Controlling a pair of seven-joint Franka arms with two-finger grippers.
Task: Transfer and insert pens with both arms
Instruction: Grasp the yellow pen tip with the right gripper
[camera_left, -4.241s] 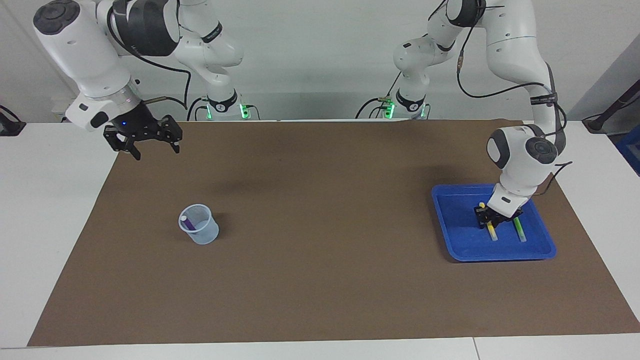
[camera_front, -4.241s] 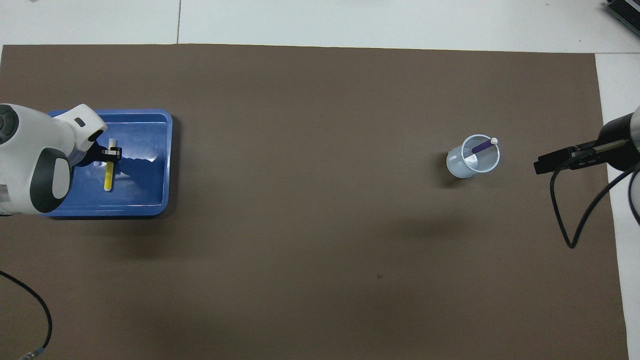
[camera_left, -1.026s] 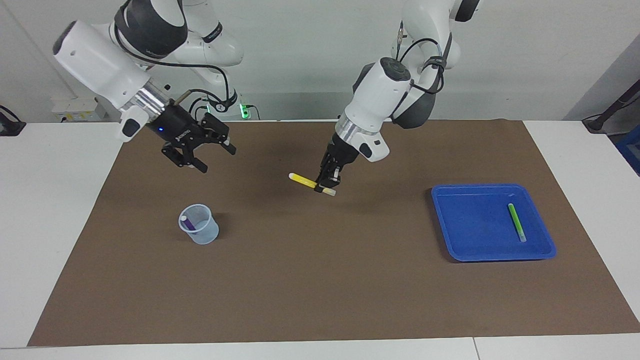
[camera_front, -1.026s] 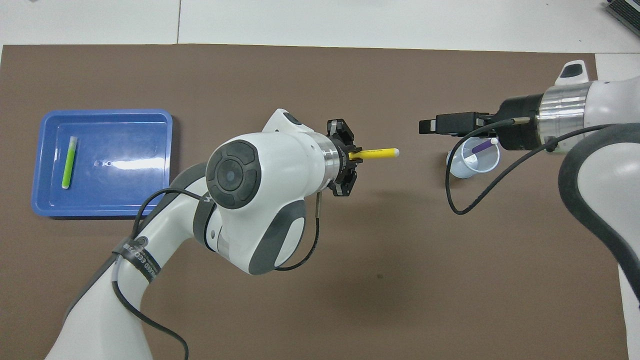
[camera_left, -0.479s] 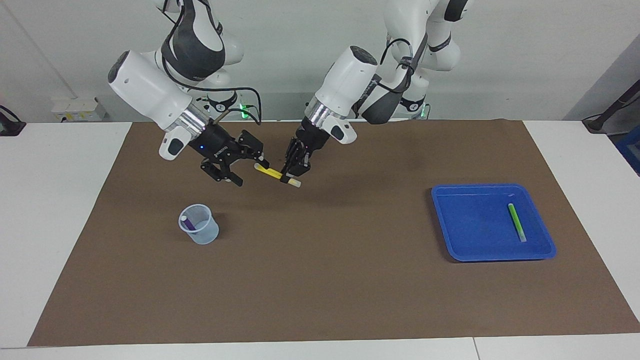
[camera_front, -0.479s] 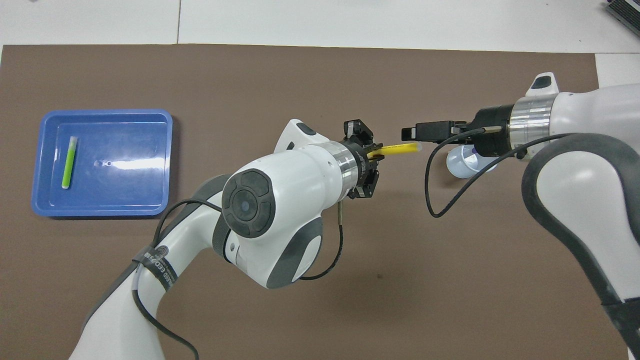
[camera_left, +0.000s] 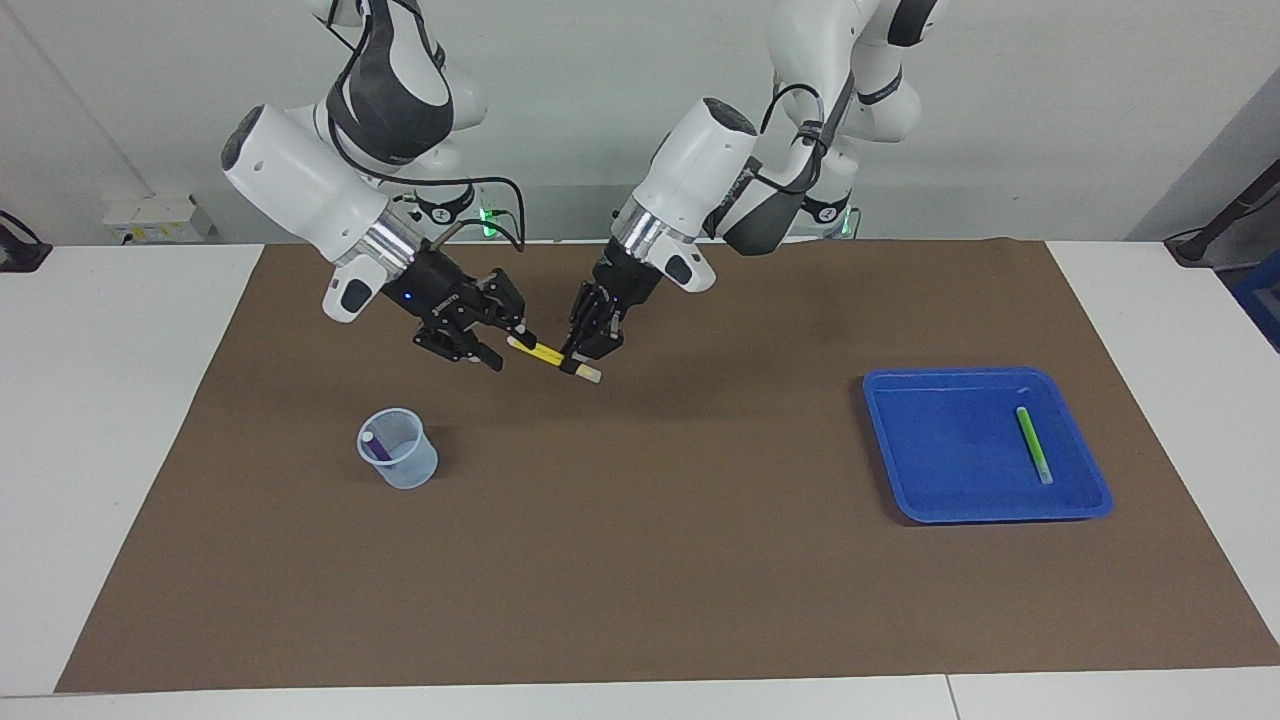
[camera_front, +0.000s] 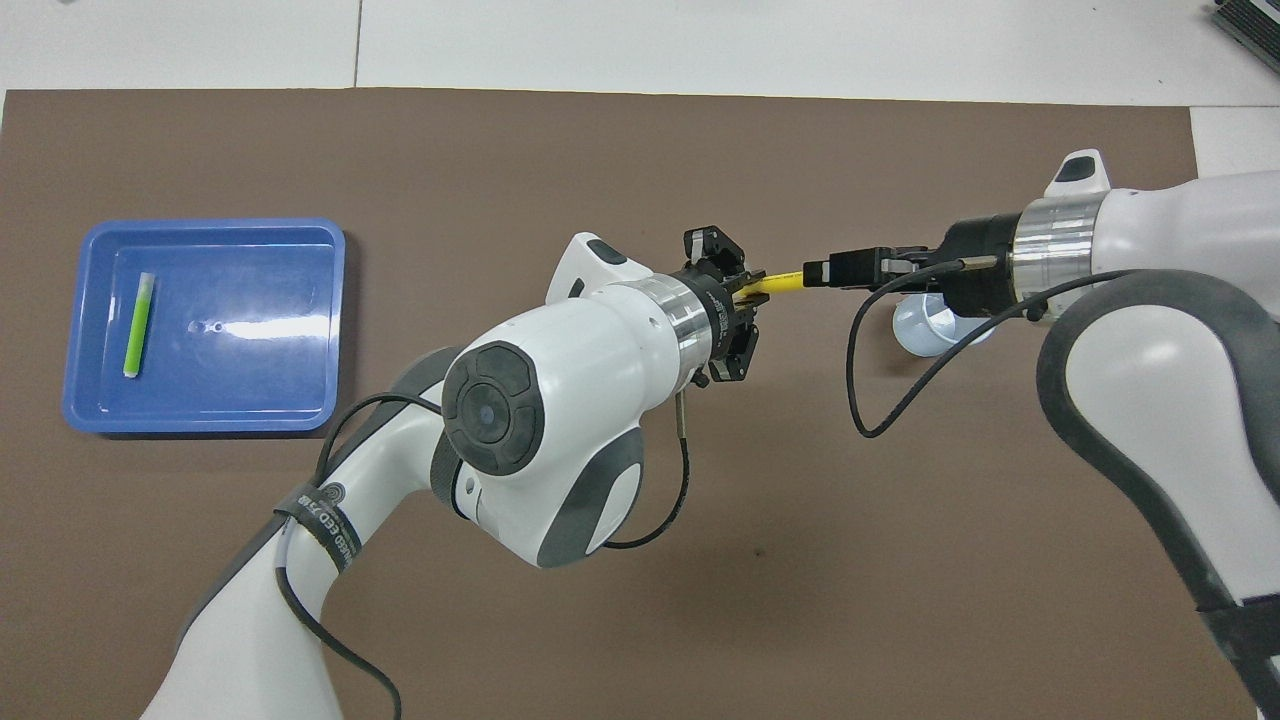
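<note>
Yellow pen (camera_left: 548, 353) is held aloft at frame centre-left, pinched by left gripper (camera_left: 582, 352); right gripper (camera_left: 497, 347) fingers are at its other end, closure can't be told. If released early, pen could be dropped. Purple pen (camera_left: 377, 449) in cup (camera_left: 399, 450) is seen only in facing view.

Both arms lean in over the middle of the desk, their wrists angled down toward each other. The left gripper (camera_left: 580, 352) (camera_front: 745, 300) comes in from the left arm's end, its fingers (camera_left: 592, 345) closed on one end of the yellow pen (camera_left: 549, 354) (camera_front: 782, 283). The right gripper (camera_left: 505, 345) (camera_front: 812, 272) meets it from its own end, its fingers (camera_left: 489, 359) set about the pen's other end, both hands raised above the desk.
</note>
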